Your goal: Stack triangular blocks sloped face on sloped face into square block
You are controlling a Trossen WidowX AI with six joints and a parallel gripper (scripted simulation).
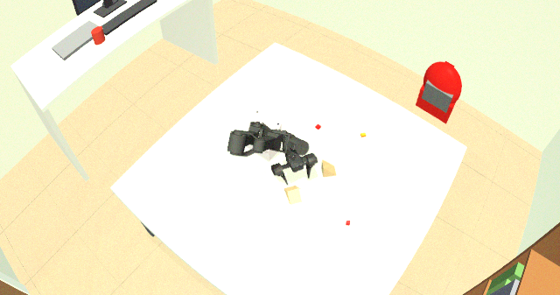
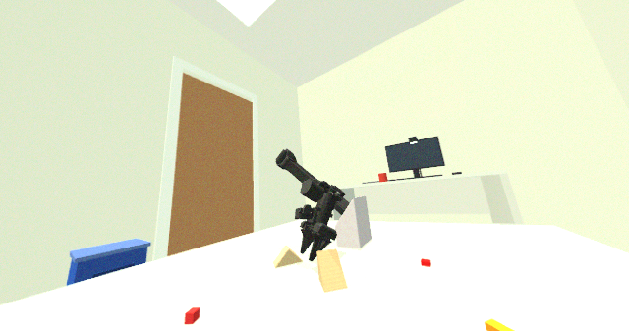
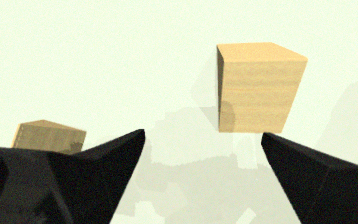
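One wooden triangular block [image 1: 292, 194] [image 2: 286, 257] [image 3: 257, 97] rests on the white table; the exterior view shows its triangular end. The other wooden triangular block [image 1: 328, 169] [image 2: 332, 272] [image 3: 55, 137] rests apart from it, its lower part hidden behind a finger in the wrist view. My gripper [image 1: 298, 181] [image 2: 308, 256] [image 3: 202, 136] is open and empty. Its fingertips point down beside the first block, on the arm's side of it. In the wrist view that block lies ahead of the right fingertip, and the gap between the fingers shows only table.
A tall pale grey wedge [image 2: 354, 225] stands close to the arm. Small red pieces [image 1: 318, 127] [image 1: 347, 222] [image 2: 426, 262] [image 2: 192, 315] and a yellow piece [image 1: 363, 135] [image 2: 497, 325] lie on the table [image 1: 210, 199], away from the blocks.
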